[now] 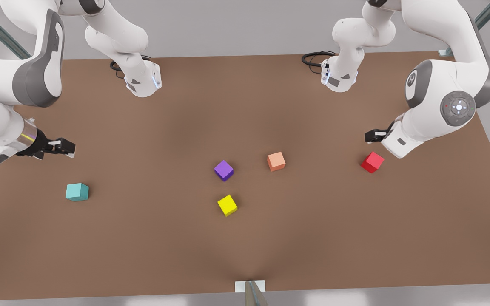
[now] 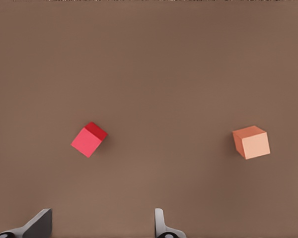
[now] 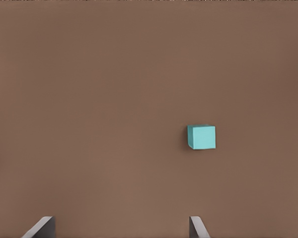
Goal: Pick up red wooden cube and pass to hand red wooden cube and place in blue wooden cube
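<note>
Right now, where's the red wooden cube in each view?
Front view: red wooden cube lies on the table at the front view's right, below the left pincer.
Left wrist view: ahead of the open pincer.
Right wrist view: not in it.
Shared landmark: salmon-orange cube.

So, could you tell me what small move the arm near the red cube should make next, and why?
Probably lower the left gripper onto the red wooden cube, shifting a little to centre over it. The cube lies free on the table, apart from the salmon cube, and the left wrist view shows it off-centre ahead of the open fingers. The right gripper waits open near the blue wooden cube.
</note>
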